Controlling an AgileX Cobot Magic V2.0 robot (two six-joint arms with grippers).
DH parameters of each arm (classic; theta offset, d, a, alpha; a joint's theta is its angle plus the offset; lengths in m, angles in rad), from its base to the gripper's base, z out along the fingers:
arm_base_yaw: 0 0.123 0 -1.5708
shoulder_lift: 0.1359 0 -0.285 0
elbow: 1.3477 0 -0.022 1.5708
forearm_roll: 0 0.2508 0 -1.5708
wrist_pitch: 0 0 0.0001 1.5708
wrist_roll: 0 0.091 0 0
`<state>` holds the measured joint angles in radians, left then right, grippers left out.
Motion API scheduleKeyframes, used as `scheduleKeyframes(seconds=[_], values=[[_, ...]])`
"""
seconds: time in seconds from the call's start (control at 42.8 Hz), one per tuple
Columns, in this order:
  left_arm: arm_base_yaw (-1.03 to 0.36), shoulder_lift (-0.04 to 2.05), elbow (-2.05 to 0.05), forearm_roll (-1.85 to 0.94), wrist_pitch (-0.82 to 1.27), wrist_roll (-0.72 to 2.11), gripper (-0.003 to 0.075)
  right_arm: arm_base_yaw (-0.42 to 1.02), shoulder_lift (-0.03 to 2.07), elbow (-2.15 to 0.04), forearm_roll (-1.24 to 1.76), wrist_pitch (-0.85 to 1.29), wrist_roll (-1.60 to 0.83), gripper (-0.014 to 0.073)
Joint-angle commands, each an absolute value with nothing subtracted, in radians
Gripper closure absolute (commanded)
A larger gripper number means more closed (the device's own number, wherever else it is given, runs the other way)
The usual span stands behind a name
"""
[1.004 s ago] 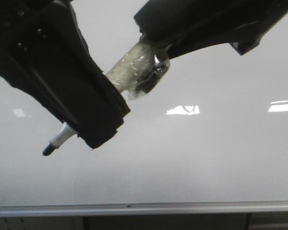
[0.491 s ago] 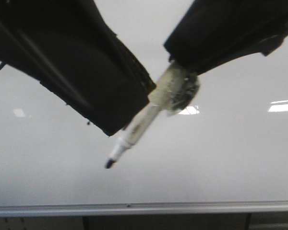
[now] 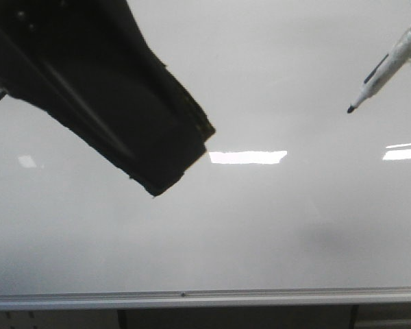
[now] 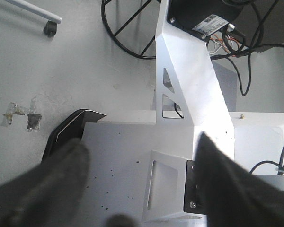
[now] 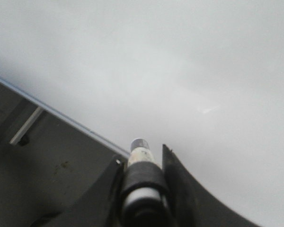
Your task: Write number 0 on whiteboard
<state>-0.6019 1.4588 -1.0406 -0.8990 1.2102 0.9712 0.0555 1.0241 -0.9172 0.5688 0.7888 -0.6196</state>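
Black gripper fingers of the right gripper [image 5: 142, 189] close tightly on a marker [image 5: 141, 165] in the right wrist view, one finger on each side of its barrel. The marker has a pale body with a dark band, and its dark tip points out over the whiteboard [image 5: 180, 61]. In the front view the same marker [image 3: 383, 72] enters from the upper right corner, slanting down and to the left, its black tip hanging in front of the board; whether the tip touches the surface cannot be told.

Dark and blurred, the left gripper [image 4: 142, 189] shows two fingers spread wide apart in the left wrist view, with nothing between them. Behind them are a white metal bracket [image 4: 184, 80], black cables [image 4: 132, 28] and a grey floor [image 4: 61, 66]. In the front view the left arm [image 3: 89, 89] fills the upper left as a large black shape.

Glossy pale grey, the whiteboard [image 3: 260, 226] fills nearly all of the front view. Bright rectangular light reflections [image 3: 246, 157] sit near the centre and right edge. A silver rail [image 3: 205, 299] runs along its lower edge. No drawn line shows on the board.
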Motion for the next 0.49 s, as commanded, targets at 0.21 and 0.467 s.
scheduleKeyframes(seconds=[0.21,0.467], values=[[-0.61,1.423,-1.07,-0.965,1.263,0.972,0.0732,0.048,1.01,-0.984,0.523,0.603,-0.628,0.0659],[-0.61,1.423,-1.07,-0.965,1.261,0.972,0.074,0.048,1.094,-1.153,0.504,0.632,-0.628,0.0659]])
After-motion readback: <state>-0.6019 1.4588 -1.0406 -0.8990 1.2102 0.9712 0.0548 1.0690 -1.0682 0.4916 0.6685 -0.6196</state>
